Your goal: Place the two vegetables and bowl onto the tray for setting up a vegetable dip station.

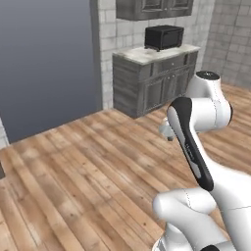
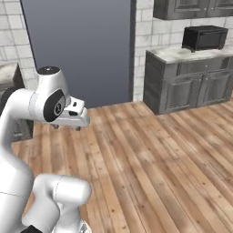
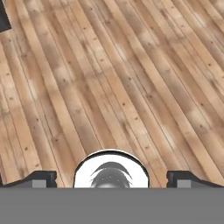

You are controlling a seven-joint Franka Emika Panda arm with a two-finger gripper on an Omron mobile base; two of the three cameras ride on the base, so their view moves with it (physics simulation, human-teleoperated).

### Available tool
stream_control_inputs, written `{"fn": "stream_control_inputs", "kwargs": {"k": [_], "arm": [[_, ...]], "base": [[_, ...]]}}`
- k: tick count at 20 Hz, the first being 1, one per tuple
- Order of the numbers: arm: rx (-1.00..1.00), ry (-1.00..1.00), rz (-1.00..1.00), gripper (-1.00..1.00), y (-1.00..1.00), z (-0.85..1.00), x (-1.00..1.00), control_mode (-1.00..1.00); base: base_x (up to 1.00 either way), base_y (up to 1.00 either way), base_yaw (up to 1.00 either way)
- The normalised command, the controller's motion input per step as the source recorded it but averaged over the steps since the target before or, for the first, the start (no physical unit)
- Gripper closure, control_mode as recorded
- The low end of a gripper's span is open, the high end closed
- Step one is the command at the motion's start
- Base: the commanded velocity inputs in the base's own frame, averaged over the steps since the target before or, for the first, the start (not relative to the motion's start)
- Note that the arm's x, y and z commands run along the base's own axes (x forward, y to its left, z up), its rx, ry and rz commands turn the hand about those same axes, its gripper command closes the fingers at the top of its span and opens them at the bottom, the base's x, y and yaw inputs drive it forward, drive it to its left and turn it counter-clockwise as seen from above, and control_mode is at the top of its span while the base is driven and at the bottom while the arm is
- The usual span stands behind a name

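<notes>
The two vegetables, the bowl and the tray are out of view. My gripper (image 3: pixel 111 180) hangs over bare wooden floor with its two dark fingertips (image 3: pixel 43 178) far apart and nothing between them, so it is open. From the right base camera the hand (image 2: pixel 68 119) juts out to the right of the folded white arm, well above the floor. From the left base camera a small part of the hand (image 1: pixel 166 131) peeks out behind the arm's dark-striped link.
A grey cabinet block (image 1: pixel 152 78) with a pale counter top (image 2: pixel 182 53) and a black microwave (image 1: pixel 164 37) stands at the far wall, under grey wall cabinets (image 1: pixel 152 9). A tall blue-grey panel (image 1: pixel 46 59) sits left of it. Wooden floor (image 1: pixel 73 166) lies between.
</notes>
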Motion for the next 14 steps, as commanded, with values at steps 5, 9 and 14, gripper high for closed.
{"fn": "stream_control_inputs", "kwargs": {"k": [5,9,14], "arm": [[0.00,0.00,0.00,-1.00,0.00,0.00,0.00,1.00],[0.00,0.00,0.00,-1.00,0.00,0.00,0.00,1.00],[0.00,0.00,0.00,-1.00,0.00,0.00,0.00,1.00]], "base": [[0.00,-0.34,-0.49],[0.00,-0.34,-0.48],[0.00,-0.34,-0.48]]}}
